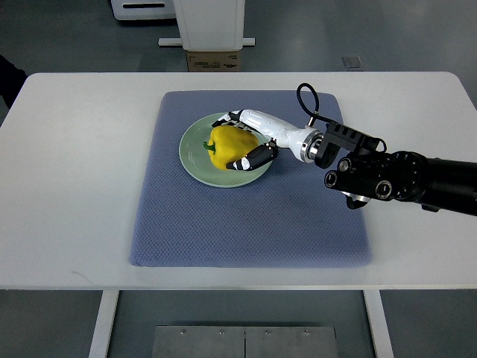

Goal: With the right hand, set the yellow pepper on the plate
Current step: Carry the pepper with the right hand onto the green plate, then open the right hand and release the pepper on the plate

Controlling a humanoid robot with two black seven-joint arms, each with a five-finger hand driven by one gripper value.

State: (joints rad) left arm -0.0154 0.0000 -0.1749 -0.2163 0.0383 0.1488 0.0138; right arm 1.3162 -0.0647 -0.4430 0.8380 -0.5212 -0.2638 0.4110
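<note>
Table edge (67, 276) closest to the camera is bare white, and then you hit the blue-grey mat (246, 224) that covers the middle of it. Moving up the mat, the right arm (417, 179) comes in from the right side, black and chunky, with its white wrist reaching left toward the plate. The right hand (250, 142) is wrapped around the yellow pepper (229, 145), thumb side near the camera and the other fingers (227, 118) curled over the far side, so it's pinching the pepper between them. The pepper sits directly left of the wrist, right at the end of the hand, and its stem (209, 146) points left, away from the palm, so its long axis roughly lines up with the forearm. It looks like it's already over or resting on the green plate (192, 156), around the middle-right of it; can't really tell if it's touching down or just hovering. Nothing else is in the plate. I'd guess all that's left is opening the fingers and backing out to the right without dragging the pepper along. The left arm isn't visible at all. Further back, past the table, there's a white stand base (209, 30) on the floor.
</note>
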